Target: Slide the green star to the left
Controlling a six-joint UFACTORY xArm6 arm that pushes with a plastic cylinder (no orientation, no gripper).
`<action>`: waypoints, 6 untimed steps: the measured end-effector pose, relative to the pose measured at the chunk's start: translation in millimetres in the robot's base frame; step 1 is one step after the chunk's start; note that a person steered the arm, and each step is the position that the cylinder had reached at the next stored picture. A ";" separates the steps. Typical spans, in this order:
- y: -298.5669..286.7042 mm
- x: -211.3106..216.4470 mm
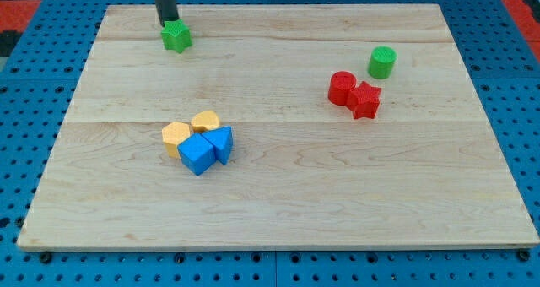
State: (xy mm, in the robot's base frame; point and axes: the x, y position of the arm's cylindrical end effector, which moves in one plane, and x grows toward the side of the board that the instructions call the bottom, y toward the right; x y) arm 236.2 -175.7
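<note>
The green star (176, 37) lies near the view's top left of the wooden board (278, 194). My tip (168, 23) comes down from the view's top and touches the star's upper left side. The rod above the tip is dark and straight.
A green cylinder (381, 62) stands at the right, with a red cylinder (342, 88) and a red star (365, 100) touching just below it. Left of centre, two yellow blocks (176, 136) (205, 121), a blue cube (197, 154) and a blue triangular block (221, 141) huddle together.
</note>
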 end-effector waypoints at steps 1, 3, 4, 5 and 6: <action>-4.7 -0.1; 46.9 -14.9; 115.0 -15.6; 85.2 31.1; 11.9 30.9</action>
